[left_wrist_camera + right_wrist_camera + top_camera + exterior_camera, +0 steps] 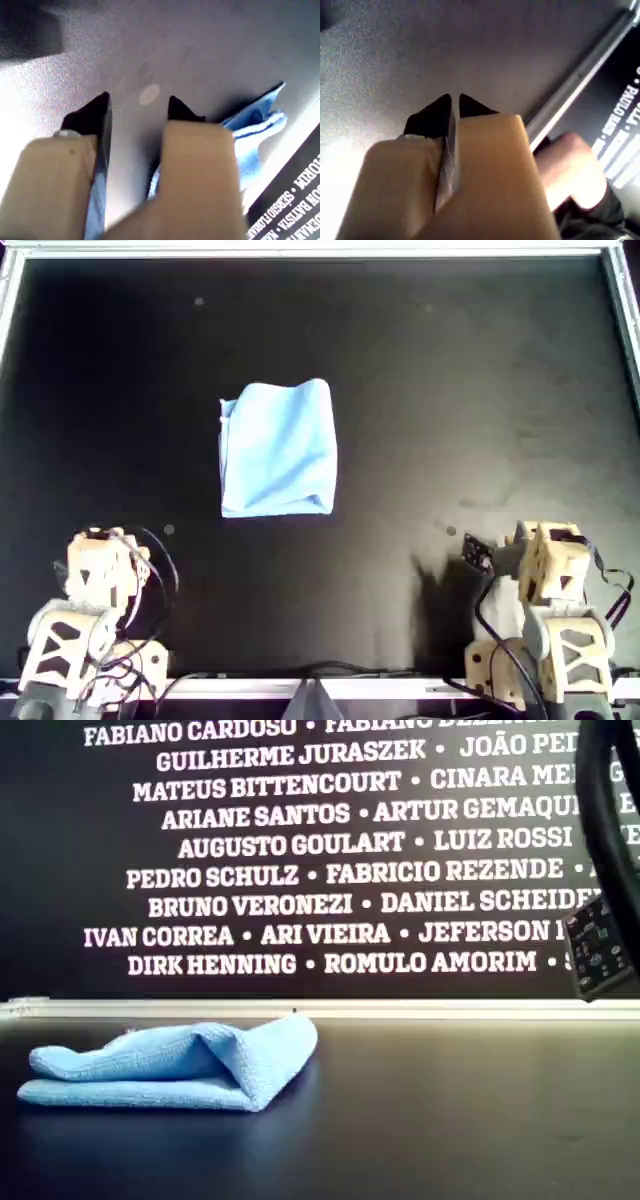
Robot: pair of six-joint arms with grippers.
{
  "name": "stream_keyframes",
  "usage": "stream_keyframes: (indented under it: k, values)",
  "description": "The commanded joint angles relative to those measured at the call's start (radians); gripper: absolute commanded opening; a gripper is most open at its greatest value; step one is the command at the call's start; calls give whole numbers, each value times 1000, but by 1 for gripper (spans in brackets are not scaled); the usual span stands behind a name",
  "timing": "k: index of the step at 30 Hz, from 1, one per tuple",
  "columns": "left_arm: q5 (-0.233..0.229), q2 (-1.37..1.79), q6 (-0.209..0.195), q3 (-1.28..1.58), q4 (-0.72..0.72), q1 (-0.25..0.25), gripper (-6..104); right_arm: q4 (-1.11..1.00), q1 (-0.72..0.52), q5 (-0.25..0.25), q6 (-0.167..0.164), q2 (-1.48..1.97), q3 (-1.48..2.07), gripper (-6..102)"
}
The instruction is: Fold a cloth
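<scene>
Folded cloth [277,448] lay on the black table [450,390] well ahead of the parted left gripper [137,102] and clenched empty right gripper [454,104], below a backdrop [330,850] reading "AUGUSTO GOULART", "DIRK HENNING".

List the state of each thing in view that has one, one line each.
cloth: folded over in layers, lying on the black table, free of both grippers.
left gripper: open, empty, off the cloth.
right gripper: jaws almost closed, empty, far from the cloth.
</scene>
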Motion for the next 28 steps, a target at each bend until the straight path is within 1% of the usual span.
stream_keyframes:
  k: [1, 28]
  values:
    - [15, 6, -2, -3, -2, 21, 39, 5, -9, -3, -2, 29, 17, 3]
    - [17, -6, -2, -3, 0, 21, 39, 5, -9, -3, -2, 29, 17, 3]
